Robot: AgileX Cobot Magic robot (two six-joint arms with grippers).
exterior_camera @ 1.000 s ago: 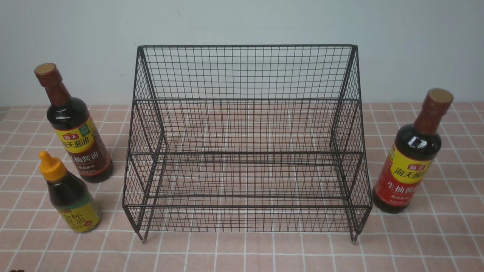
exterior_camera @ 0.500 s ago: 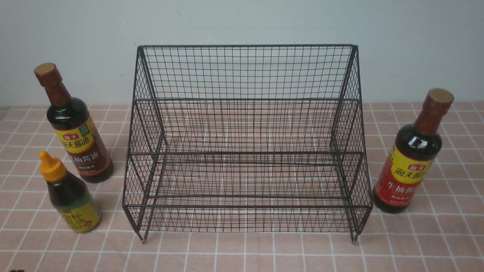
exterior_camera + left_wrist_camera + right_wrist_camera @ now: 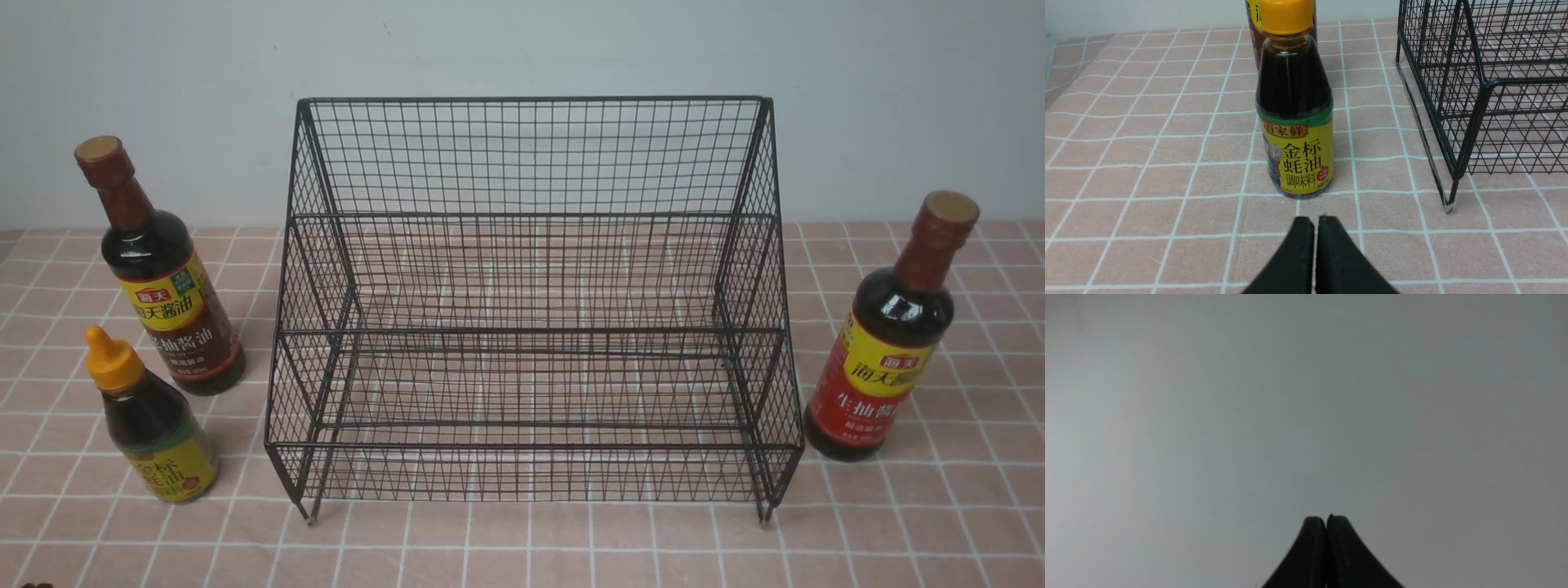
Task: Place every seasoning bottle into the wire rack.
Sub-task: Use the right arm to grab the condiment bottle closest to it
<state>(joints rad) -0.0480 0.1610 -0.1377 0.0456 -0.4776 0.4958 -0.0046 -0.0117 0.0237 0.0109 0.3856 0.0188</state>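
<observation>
Standing upright on the cloth outside the wire rack [image 3: 535, 447], all three seasoning bottles hold dark sauce. On the robot's left, the tall brown-label bottle [image 3: 163, 286] has a brown-red cap and neck and a yellow band above its brown label. It stands near the rack's left wall. Just in front of it, closer to the camera, is the short bottle [image 3: 153, 425], with an orange nozzle cap and a yellow-and-green label. On the right, near the rack's front right corner but apart from it, stands the tall red-label bottle [image 3: 890, 351], with the same brown-red cap and a yellow-and-red label.

The rack sits in the middle. It is black wire mesh with stepped tiers rising to a tall back, sloping sides and short feet, and is far wider than any bottle. Everything rests on a pink tablecloth [image 3: 522, 547] crossed by white grid lines, with a pale grey wall [image 3: 522, 49] behind.

From the left wrist camera, the left gripper [image 3: 1315, 220] shows black fingertips pressed together with nothing between them, aimed at the short bottle, near it but not touching. The right gripper [image 3: 1326, 518] is likewise pressed together and empty. Plain grey fills the rest of its view.
</observation>
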